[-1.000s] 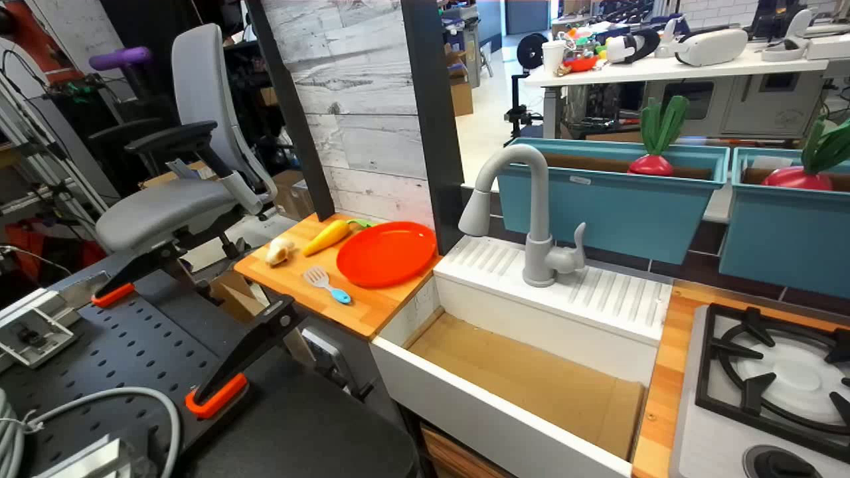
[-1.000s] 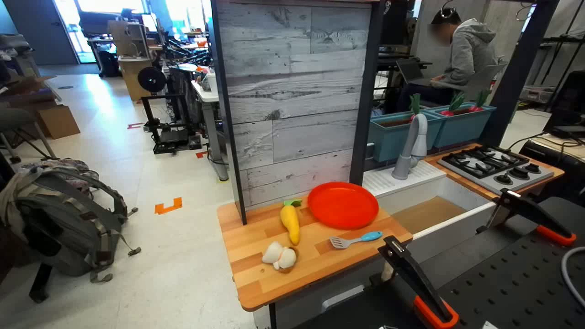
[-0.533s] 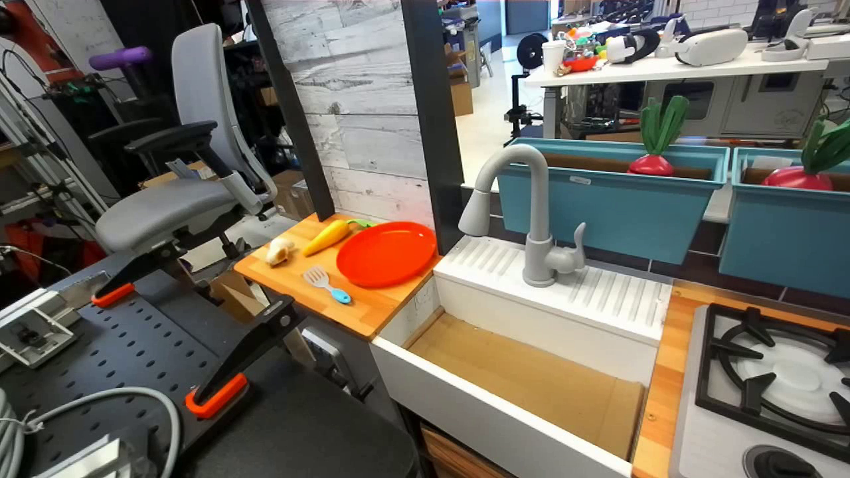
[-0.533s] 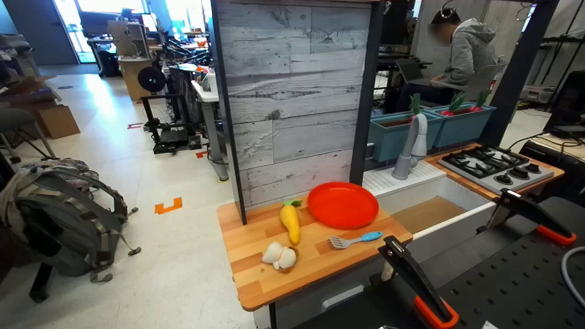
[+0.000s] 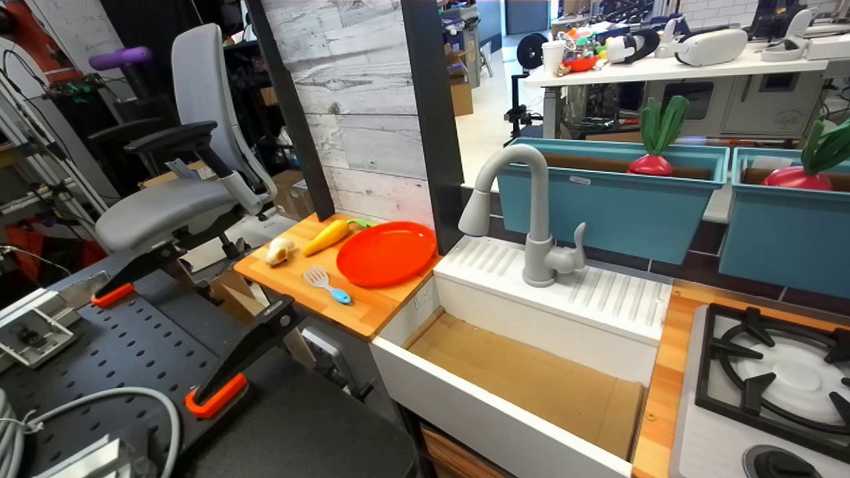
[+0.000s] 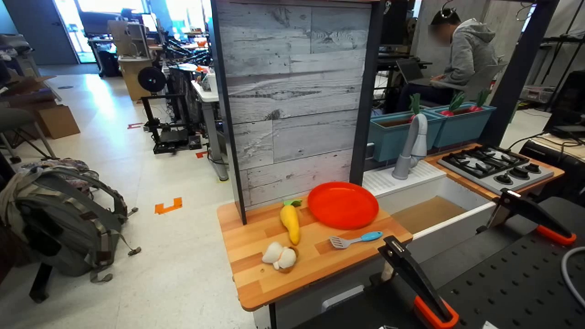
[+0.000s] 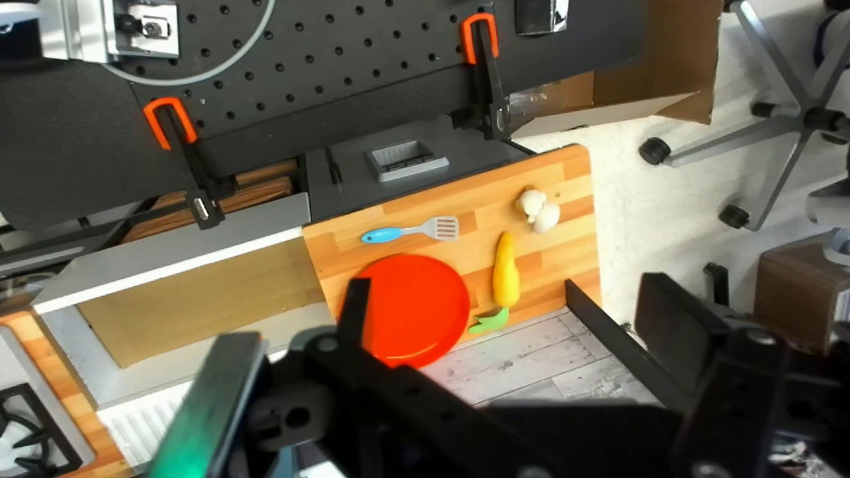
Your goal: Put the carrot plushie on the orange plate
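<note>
The carrot plushie, a yellow-orange body with a green leafy end, lies on the wooden board beside the plate in both exterior views and in the wrist view. The round orange-red plate lies flat beside it, close to the leafy end; it also shows in an exterior view and in the wrist view. My gripper is open and empty, its fingers wide apart, high above the board. In the wrist view one finger covers part of the plate. The gripper is out of both exterior views.
A blue-handled spatula and a white garlic-like toy share the board. A plank back wall with dark posts rises behind. A sink with a tall faucet adjoins. Black clamps stand near the front edge.
</note>
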### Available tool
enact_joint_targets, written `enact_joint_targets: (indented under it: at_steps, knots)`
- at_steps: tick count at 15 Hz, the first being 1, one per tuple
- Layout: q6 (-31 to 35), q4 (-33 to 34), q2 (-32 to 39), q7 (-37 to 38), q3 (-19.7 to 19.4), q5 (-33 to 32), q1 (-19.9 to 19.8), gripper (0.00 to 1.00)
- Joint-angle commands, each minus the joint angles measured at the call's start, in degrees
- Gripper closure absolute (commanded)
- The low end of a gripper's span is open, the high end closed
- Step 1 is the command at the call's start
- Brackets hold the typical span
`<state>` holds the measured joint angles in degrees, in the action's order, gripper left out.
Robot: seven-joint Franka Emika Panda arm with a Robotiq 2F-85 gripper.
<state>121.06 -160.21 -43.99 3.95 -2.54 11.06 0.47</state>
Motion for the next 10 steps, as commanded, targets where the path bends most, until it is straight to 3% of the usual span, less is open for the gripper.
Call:
enact_joint_targets:
  at_steps: [1, 10]
  knots:
    - [7.1, 2.4, 8.9, 3.7, 3.7, 3.3, 1.9, 0.0]
    - [29.7, 12.5, 39.4, 18.3, 12.5, 3.3, 5.3, 0.0]
